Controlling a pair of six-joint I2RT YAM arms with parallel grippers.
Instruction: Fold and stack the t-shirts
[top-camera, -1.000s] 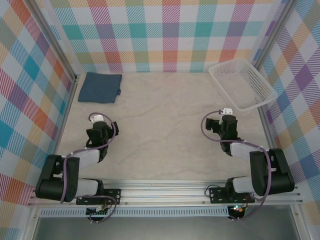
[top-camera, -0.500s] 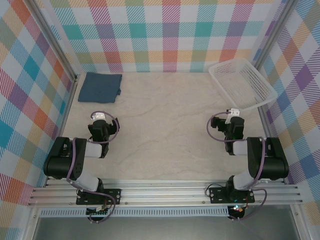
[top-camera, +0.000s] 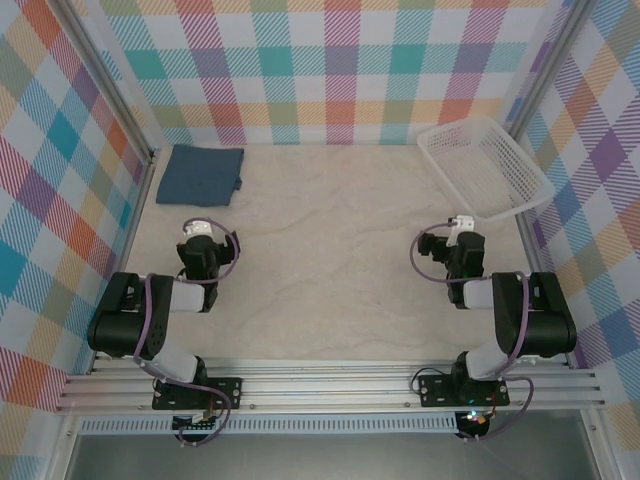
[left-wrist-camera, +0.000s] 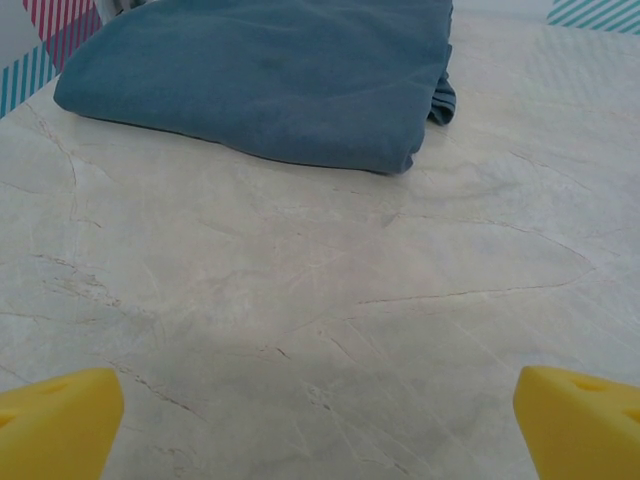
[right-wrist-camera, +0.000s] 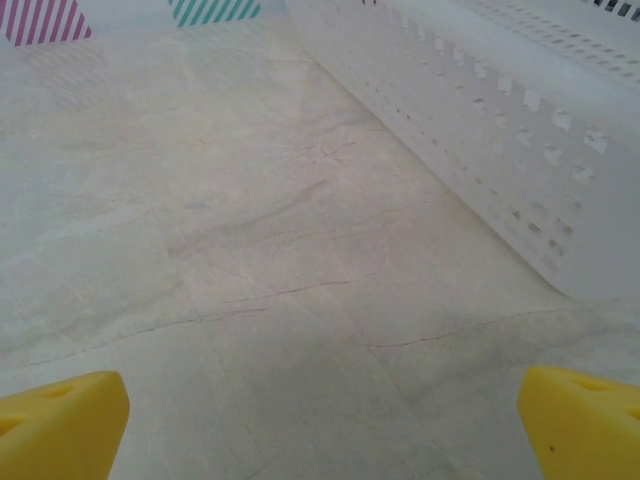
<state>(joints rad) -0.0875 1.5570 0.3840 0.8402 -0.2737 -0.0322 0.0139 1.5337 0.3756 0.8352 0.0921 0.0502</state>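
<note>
We log 1 folded t-shirt (top-camera: 200, 175) flat in the tabletop's (top-camera: 330, 250) far-left corner | left claw (left-wrist-camera: 320, 420) facing it from nearby, fingers spread wide, holding nothing | right claw (right-wrist-camera: 322, 422) just as wide and empty, low over bare tabletop | white basket (top-camera: 485, 170) far right, just beyond it

left wrist: t-shirt (left-wrist-camera: 260, 80) far edge cut off at top | right wrist: basket (right-wrist-camera: 480, 110) cut off top, right
</note>
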